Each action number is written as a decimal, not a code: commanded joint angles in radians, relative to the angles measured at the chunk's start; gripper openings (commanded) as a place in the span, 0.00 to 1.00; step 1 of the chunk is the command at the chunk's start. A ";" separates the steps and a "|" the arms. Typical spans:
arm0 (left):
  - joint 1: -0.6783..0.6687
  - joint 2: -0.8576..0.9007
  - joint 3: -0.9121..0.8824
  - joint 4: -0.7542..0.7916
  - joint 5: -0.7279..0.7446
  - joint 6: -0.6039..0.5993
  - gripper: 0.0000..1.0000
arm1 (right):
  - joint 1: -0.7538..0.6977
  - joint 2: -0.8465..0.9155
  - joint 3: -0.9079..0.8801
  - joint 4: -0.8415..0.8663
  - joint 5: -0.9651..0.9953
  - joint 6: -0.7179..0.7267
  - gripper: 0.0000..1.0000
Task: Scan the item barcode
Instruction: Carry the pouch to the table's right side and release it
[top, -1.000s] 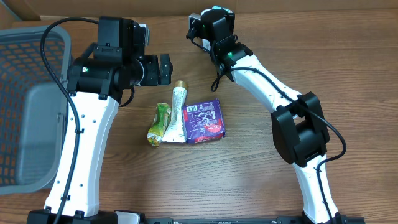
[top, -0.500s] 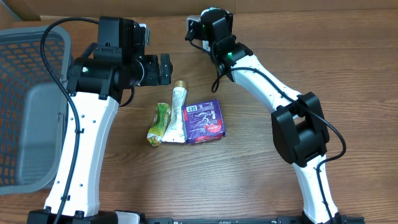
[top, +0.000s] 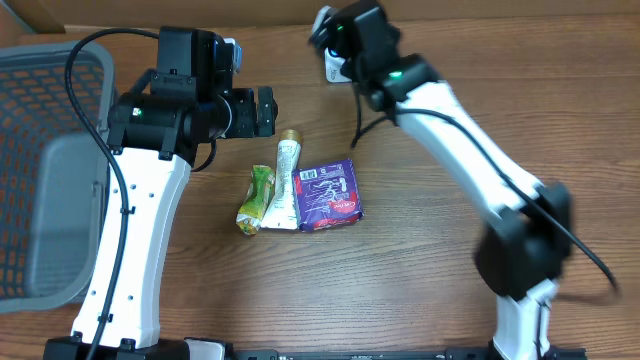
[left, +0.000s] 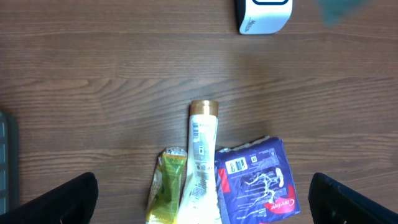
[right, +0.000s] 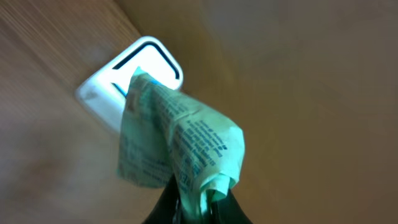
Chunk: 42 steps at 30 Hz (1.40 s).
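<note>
My right gripper (right: 199, 200) is shut on a crumpled pale-green printed packet (right: 177, 140). It holds the packet just in front of the white barcode scanner (right: 134, 71), whose dark-rimmed white window sits behind the packet's top edge. Seen from overhead, the right gripper (top: 332, 32) hovers at the table's far edge beside the scanner (top: 333, 68). My left gripper (top: 264, 110) stands wide open with nothing in it, above the wood just behind a white tube (left: 200, 158), a green pouch (left: 166, 190) and a purple packet (left: 258, 183). In the left wrist view the scanner (left: 264, 15) is at the top.
A grey mesh basket (top: 45, 110) fills the left side of the table. The tube (top: 286, 178), green pouch (top: 256, 198) and purple packet (top: 330, 195) lie side by side mid-table. A cardboard wall runs along the far edge.
The right arm has swung, its elbow moving right and toward the front, and the gripper with the packet has shifted slightly right above the scanner. The left arm and the table items have not moved.
</note>
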 joint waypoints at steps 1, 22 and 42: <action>-0.006 0.005 0.009 0.000 0.000 0.002 1.00 | -0.027 -0.189 0.025 -0.189 -0.003 0.789 0.04; -0.006 0.005 0.009 0.000 0.000 0.002 1.00 | -0.903 -0.226 -0.453 -0.381 -0.466 1.344 0.04; -0.007 0.005 0.009 0.001 0.000 0.002 1.00 | -0.897 -0.230 -0.303 -0.650 -0.659 1.126 0.57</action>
